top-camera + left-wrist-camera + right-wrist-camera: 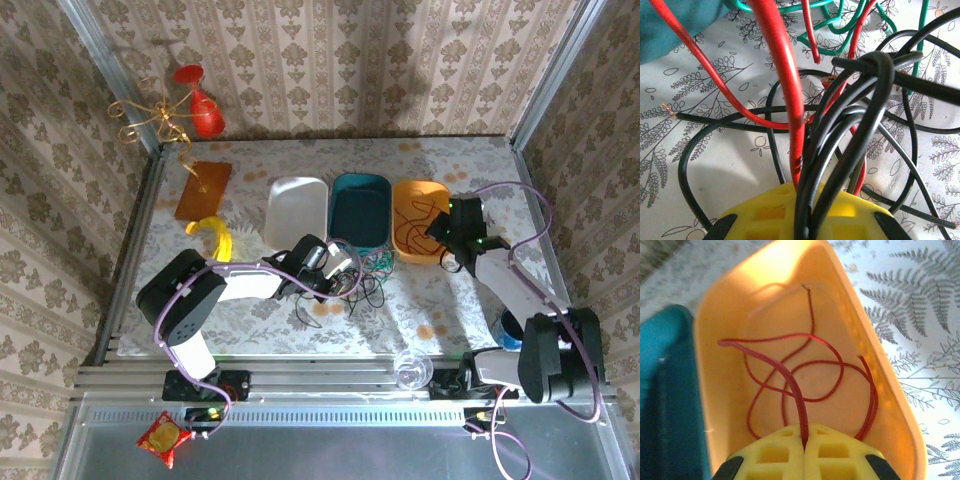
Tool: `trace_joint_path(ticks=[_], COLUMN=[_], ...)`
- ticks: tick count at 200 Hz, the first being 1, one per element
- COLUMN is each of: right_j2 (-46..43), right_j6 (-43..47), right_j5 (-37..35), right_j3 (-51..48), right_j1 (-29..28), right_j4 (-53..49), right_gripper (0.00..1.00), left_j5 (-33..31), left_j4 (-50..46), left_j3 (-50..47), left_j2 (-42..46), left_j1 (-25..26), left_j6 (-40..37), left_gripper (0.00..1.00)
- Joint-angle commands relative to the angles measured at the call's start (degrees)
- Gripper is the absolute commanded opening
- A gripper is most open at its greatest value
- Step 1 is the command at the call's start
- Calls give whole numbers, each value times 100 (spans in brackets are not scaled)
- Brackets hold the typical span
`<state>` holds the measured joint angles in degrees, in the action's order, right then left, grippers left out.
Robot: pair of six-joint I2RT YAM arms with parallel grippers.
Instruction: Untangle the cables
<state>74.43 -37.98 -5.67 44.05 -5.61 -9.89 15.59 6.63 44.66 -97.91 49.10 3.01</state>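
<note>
The left gripper (333,270) is clenched around a bunch of the cables (358,283). In its wrist view, several black ones and a red one run straight up from between the yellow pads (765,215) at the bottom of the frame. From overhead, the tangle sits on the table (450,300) about mid-frame, just below the teal tray (360,210). The right gripper (445,228), right of centre, is pinched tight on a red cable (790,380) that loops around inside the orange tray (740,300).
</note>
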Motion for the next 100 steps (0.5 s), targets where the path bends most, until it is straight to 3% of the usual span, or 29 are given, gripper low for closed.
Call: trace_joint_path(ticks=[1, 13, 26, 40, 68, 100], right_j2=[447, 711, 870, 926, 581, -159], right_j6=[-28, 50, 60, 37, 45, 68], right_j5=[-122, 80, 225, 230, 23, -224], right_j3=[305, 449, 636, 819, 853, 701], right_j1=[42, 42, 42, 42, 40, 24], right_j4=[-296, -299, -424, -627, -681, -690], right_gripper=[7, 14, 35, 48, 57, 60], left_j5=[-65, -77, -122, -161, -180, -180], left_j4=[-169, -168, -179, -170, -135, -68], left_j3=[43, 34, 25, 8, -27, -65], left_j2=[-88, -72, -54, -27, -9, 9], left_j1=[46, 47, 53, 62, 73, 73], left_j6=[-57, -59, -64, -85, -88, -92], left_gripper=[0, 0, 0, 0, 0, 0])
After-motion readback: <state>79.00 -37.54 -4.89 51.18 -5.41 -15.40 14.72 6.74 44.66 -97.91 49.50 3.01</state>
